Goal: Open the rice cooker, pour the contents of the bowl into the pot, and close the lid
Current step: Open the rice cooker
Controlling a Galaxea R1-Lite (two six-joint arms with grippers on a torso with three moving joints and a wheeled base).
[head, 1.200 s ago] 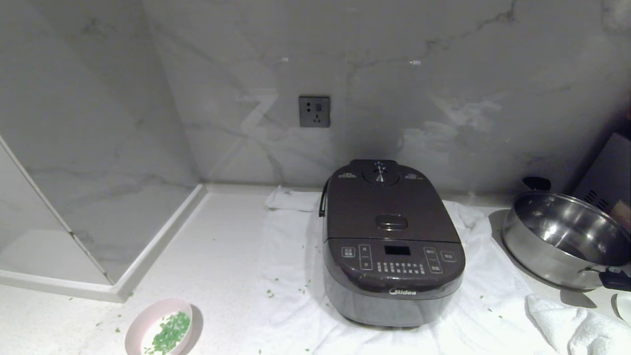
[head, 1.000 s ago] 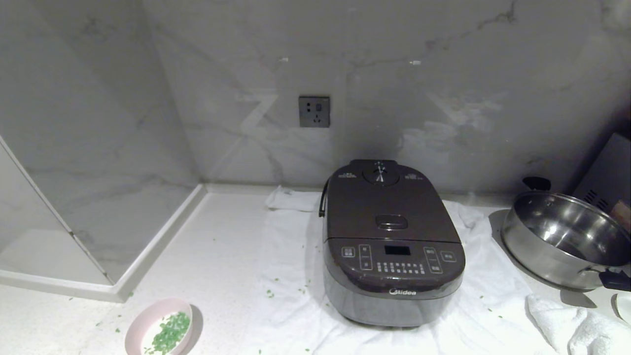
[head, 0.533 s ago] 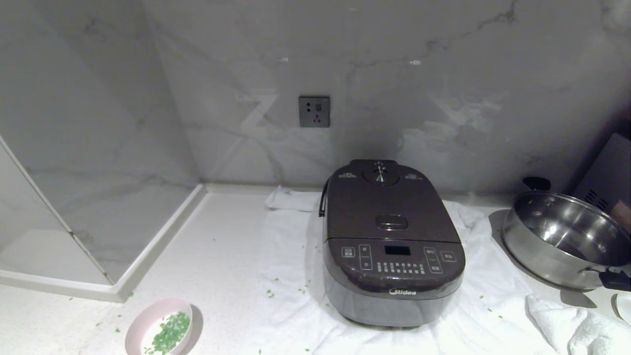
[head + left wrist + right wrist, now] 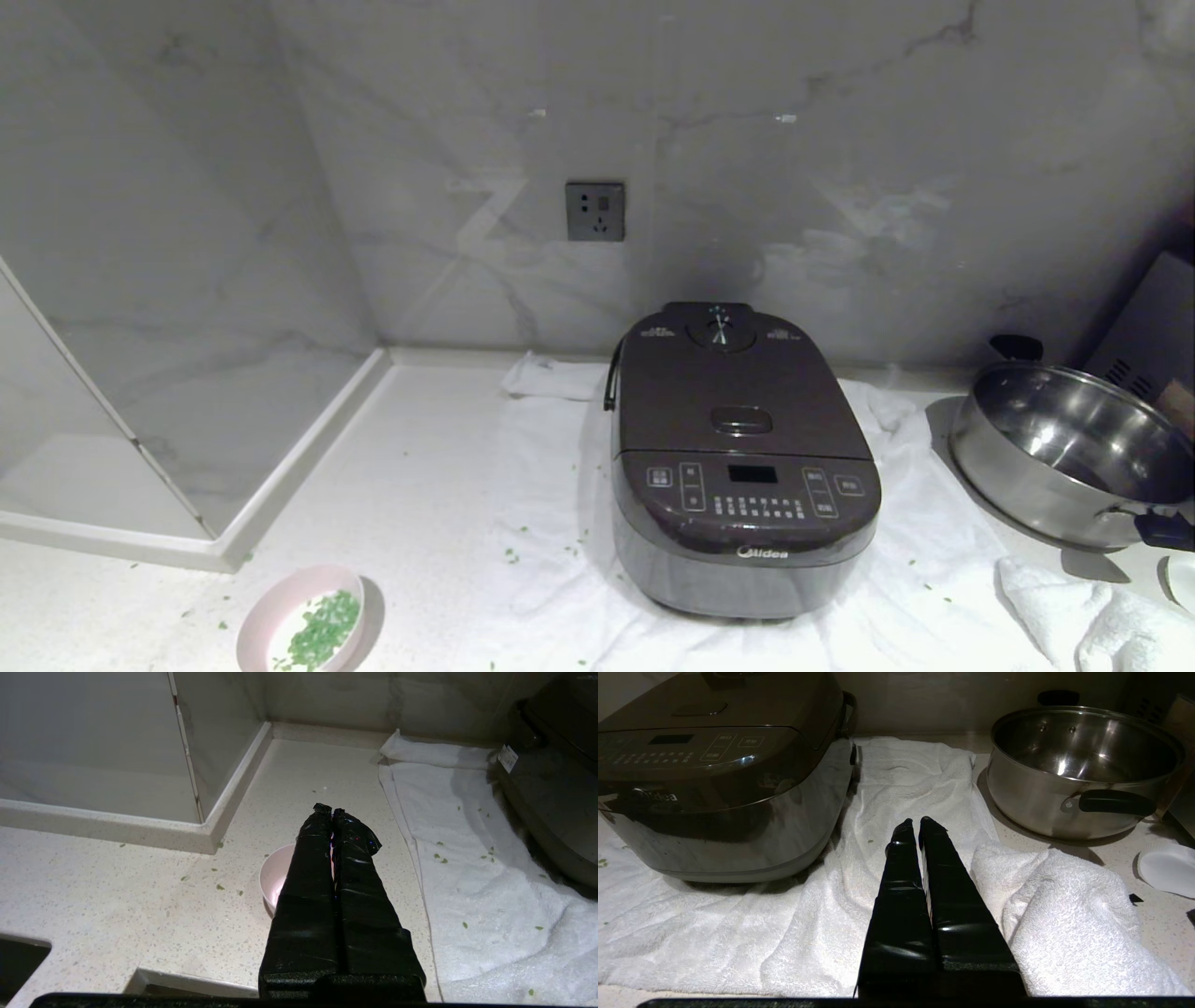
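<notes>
The rice cooker stands on a white towel in the middle of the counter, and its lid is down, so opening it is the first step, I think. The oval release button sits on the lid just behind the front panel. From my right gripper the cooker lies ahead and toward my left side, quite near; the steel pan is on the other side. My left gripper hangs short of the bowl, which holds the green bits at the counter's front left, well apart from the cooker. Both my grippers are fully closed and hold nothing, pointing forward and low. The right arm seems better placed for the button.
</notes>
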